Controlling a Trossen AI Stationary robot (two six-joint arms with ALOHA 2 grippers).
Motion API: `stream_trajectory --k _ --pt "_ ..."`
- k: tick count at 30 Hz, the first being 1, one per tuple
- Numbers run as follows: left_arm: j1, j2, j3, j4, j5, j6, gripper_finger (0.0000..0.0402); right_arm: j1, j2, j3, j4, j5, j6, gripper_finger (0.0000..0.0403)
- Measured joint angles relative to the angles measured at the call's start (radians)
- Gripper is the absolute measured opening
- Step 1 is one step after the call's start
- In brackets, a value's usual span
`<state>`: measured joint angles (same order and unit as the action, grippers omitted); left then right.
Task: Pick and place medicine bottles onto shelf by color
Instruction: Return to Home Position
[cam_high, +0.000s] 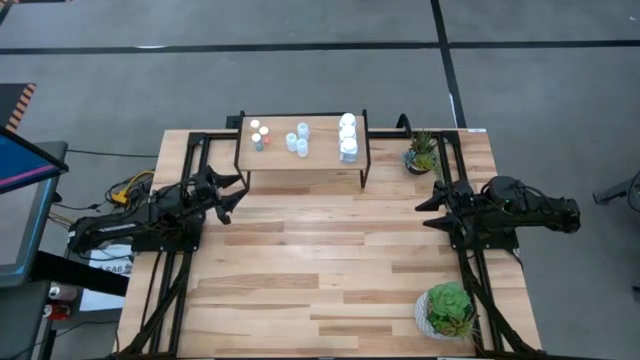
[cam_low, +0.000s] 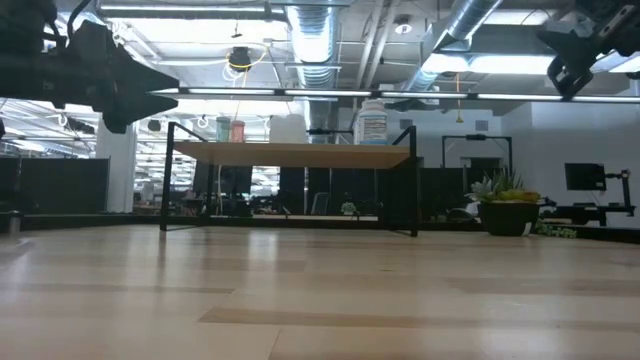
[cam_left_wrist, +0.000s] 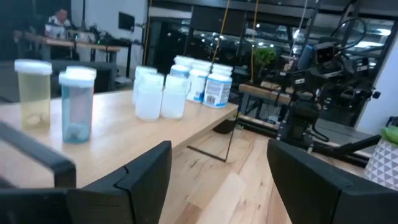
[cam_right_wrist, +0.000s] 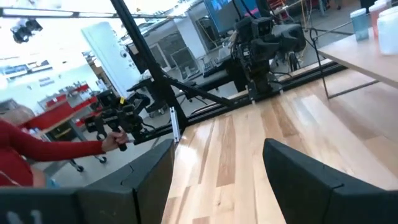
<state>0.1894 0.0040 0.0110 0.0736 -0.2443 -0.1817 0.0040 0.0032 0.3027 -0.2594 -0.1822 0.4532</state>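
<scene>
Left jaws spread | right jaws spread | medicine bottles (cam_high: 300, 138) apart, on shelf (cam_high: 320, 156)

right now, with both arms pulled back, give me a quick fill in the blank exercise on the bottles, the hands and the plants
In the high view, the large white medicine bottles stand at the ____ end of the raised light-wood shelf on thin black legs.
The left hand and the right hand both have their fingers ____ and hold nothing.
The big wooden table carries ____ green potted plants.
Missing words: right; open; two.
</scene>
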Motion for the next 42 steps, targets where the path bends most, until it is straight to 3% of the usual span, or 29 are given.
stream_trajectory --k 7,13,20,29,34,40,42 --pt "0.0 0.0 0.0 -0.009 -0.004 -0.041 0.0251 0.0 0.0 0.001 0.012 0.03 0.002 0.027" --pt "0.0 0.0 -0.001 -0.009 -0.003 -0.041 0.0251 0.0 0.0 0.001 0.03 -0.043 -0.092 0.027" --pt "0.0 0.0 -0.001 -0.009 -0.003 -0.041 0.0251 0.0 0.006 0.0 0.1 -0.05 -0.148 0.027" --pt "0.0 0.0 -0.002 -0.009 -0.002 -0.041 0.0251 0.0 0.003 -0.171 0.35 -0.058 -0.071 0.027" --pt "0.0 0.0 -0.002 -0.009 -0.001 -0.041 0.0251 0.0 0.003 -0.215 0.417 -0.144 -0.049 0.027" --pt "0.0 0.0 -0.002 -0.009 -0.001 -0.041 0.0251 0.0 0.0 -0.215 0.426 -0.339 -0.196 0.027" --pt "0.0 0.0 -0.002 -0.009 -0.001 -0.041 0.0251 0.0 0.0 -0.215 0.42 -0.36 -0.223 0.027"
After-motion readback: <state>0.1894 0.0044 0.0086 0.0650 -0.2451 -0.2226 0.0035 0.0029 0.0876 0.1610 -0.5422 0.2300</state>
